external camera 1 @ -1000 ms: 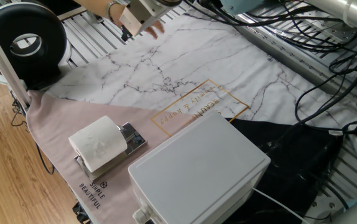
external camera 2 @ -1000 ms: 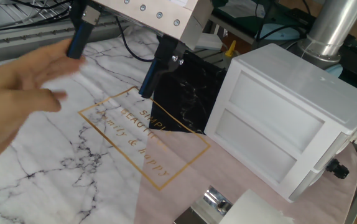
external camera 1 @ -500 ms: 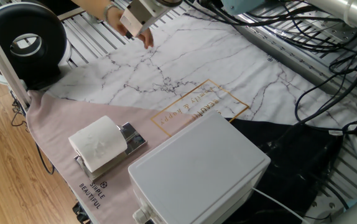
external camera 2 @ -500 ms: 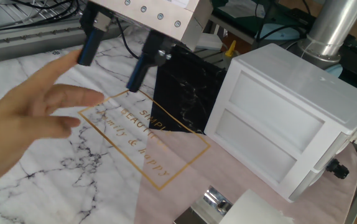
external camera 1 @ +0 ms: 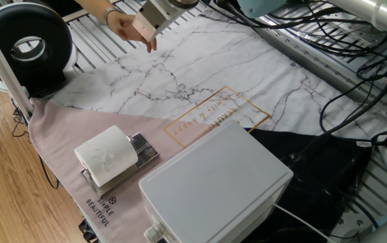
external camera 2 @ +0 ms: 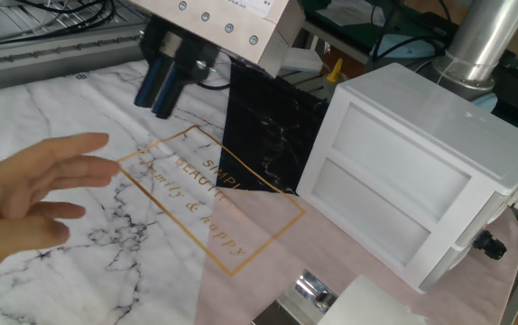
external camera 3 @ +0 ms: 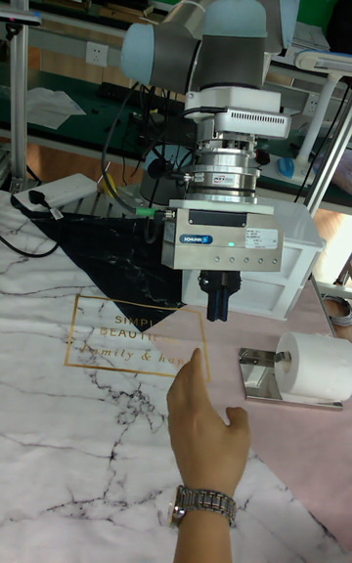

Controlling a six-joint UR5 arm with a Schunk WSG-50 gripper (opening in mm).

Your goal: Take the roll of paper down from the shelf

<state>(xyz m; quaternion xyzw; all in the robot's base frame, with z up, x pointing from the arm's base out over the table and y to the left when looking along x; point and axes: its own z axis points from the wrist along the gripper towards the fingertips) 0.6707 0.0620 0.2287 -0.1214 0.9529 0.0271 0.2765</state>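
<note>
Well off to one side of the gripper (external camera 3: pixel 216 304) and lower, the roll (external camera 3: pixel 315 366) lies on the shelf (external camera 3: pixel 262 377), its axis horizontal. The fingers (external camera 2: pixel 162 83) look pressed together on nothing. A person's hand (external camera 3: pixel 206 430) hovers just beneath them.

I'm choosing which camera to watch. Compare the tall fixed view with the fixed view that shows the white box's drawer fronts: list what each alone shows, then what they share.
Only the tall fixed view shows the whole roll of paper on the shelf, the arm's upper joints, and the watch on the person's wrist.

Only the other fixed view shows the white box's two drawer fronts; there the roll is only a cropped corner at the bottom edge.

Both show the gripper shut, the person's hand below it, and the gold lettering.
</note>
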